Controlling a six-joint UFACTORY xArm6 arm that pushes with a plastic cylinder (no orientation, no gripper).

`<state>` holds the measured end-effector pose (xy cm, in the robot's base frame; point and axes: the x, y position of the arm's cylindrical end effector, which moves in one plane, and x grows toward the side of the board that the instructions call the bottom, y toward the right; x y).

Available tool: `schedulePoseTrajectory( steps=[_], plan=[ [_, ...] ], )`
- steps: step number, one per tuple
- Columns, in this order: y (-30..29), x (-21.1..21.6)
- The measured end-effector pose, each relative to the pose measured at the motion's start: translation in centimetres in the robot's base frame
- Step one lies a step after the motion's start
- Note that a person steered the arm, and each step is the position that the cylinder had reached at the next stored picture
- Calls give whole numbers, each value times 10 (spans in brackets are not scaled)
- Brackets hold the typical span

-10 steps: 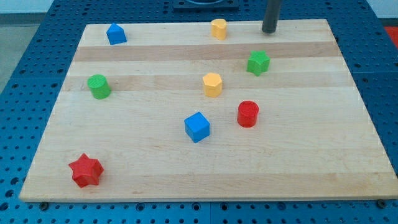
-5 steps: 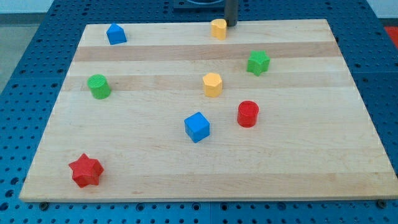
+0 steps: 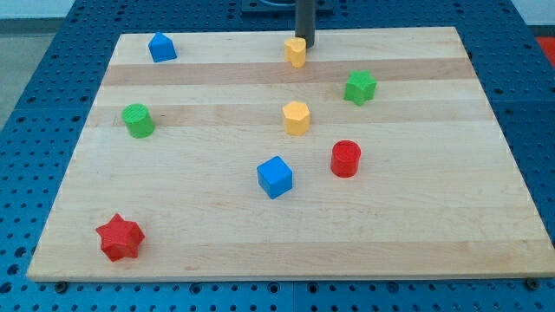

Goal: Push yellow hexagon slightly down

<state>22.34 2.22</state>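
Observation:
A yellow block [image 3: 296, 53], which looks heart-shaped, sits near the board's top edge, a little right of centre. My tip [image 3: 304, 43] stands at its upper right side, touching it or nearly so. The rod rises out of the view's top. A second yellow block, many-sided, sits at the board's middle, well below the first.
A blue house-shaped block [image 3: 161, 47] is at the top left and a green cylinder [image 3: 137, 120] at the left. A green star-like block [image 3: 359, 87] is at the right, with a red cylinder [image 3: 345, 159] and a blue cube [image 3: 275, 177] near the middle. A red star [image 3: 119, 237] is at the bottom left. The wooden board [image 3: 434, 217] lies on a blue pegboard.
My tip slid left along the board's top edge, from the upper right to the top yellow block. That block has shifted slightly down and left. The other blocks have not moved.

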Motion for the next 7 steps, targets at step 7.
schedulePoseTrajectory(
  steps=[7],
  plan=[
    [-37,81]
  ],
)
